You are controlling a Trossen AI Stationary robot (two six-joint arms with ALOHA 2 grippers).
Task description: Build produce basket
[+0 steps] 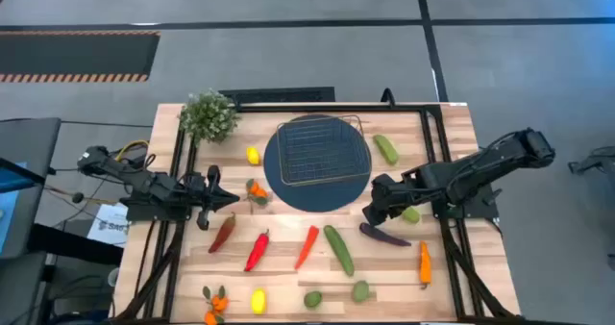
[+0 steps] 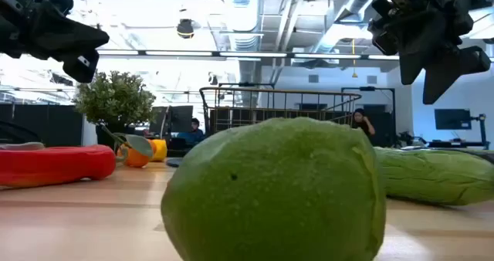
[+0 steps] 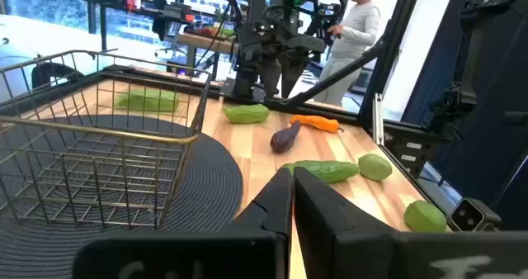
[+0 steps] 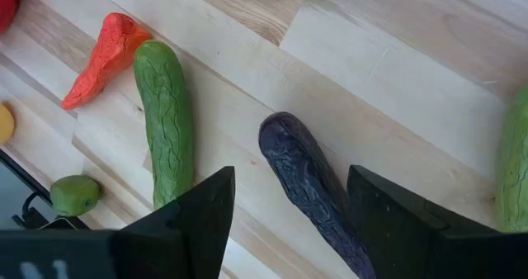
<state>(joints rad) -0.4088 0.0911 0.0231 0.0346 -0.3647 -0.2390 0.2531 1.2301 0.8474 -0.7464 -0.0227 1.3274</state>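
Observation:
The wire basket [image 1: 318, 149] stands empty on a dark blue round mat [image 1: 317, 195]. Toy produce lies around it on the wooden table: a purple eggplant [image 1: 384, 236], cucumbers [image 1: 338, 249] [image 1: 385, 149], red and orange peppers [image 1: 258, 250] [image 1: 307, 246] [image 1: 424, 263], lemons [image 1: 253, 156], limes [image 1: 313, 299] and tangerines [image 1: 215, 303]. My right gripper [image 1: 370, 212] is open and hovers above the eggplant's left end [image 4: 289, 143], well clear of the table, with one finger [image 4: 206, 213] on either side of it in the wrist view. My left gripper [image 1: 231, 200] is shut and empty, left of the mat, near a leafy tangerine [image 1: 256, 192].
A bushy potted plant [image 1: 209, 114] stands at the far left corner. A pale green piece [image 1: 411, 213] lies under my right arm. In the low view a lime [image 2: 278, 191] sits close to the near edge. People sit in the room behind.

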